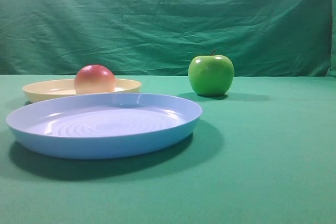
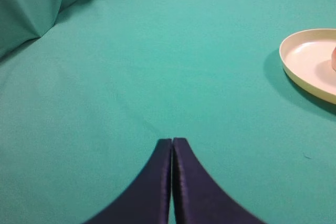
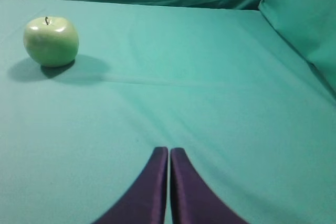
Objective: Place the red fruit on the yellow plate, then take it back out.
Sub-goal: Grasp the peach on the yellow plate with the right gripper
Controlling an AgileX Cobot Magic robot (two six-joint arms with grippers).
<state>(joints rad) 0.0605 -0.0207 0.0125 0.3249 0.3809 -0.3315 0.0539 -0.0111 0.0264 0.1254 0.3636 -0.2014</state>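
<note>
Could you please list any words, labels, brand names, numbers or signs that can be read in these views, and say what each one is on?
None: no readable text, label, number or sign shows in any view.
The red fruit, yellow plate, blue plate, green apple and green cloth are all plain.
The left end effector and right end effector also carry no markings.

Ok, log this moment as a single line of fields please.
stage: red fruit resting on yellow plate | left gripper: shut, empty | right gripper: shut, empty | green apple: on cloth, untouched | blue plate: empty
</note>
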